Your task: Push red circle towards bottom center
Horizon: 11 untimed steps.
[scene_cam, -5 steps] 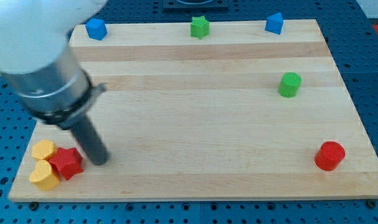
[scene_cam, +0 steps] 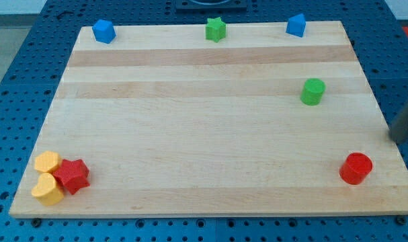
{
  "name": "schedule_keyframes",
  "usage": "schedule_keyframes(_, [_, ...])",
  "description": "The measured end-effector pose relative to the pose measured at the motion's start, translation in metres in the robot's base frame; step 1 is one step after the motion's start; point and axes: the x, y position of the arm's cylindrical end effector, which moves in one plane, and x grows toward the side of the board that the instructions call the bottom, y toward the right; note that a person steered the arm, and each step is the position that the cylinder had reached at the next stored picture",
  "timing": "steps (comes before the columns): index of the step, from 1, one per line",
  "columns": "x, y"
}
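The red circle stands near the board's bottom right corner. My rod enters from the view's right edge, and my tip is just above and to the right of the red circle, apart from it by a small gap. The wooden board fills most of the view.
A green circle stands above the red circle. A blue block, a green star and another blue block line the top edge. A red star and two yellow blocks sit at the bottom left.
The arm has left the bottom left cluster and now comes in from the view's right edge, with the tip near the red circle. No block has moved.
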Motion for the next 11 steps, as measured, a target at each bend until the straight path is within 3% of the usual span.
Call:
schedule_keyframes(2, [0.041, 0.003])
schedule_keyframes(4, [0.057, -0.094])
schedule_keyframes(7, [0.057, -0.302])
schedule_keyframes(8, [0.058, -0.329])
schedule_keyframes(9, [0.061, -0.302])
schedule_keyframes(11, [0.000, -0.281])
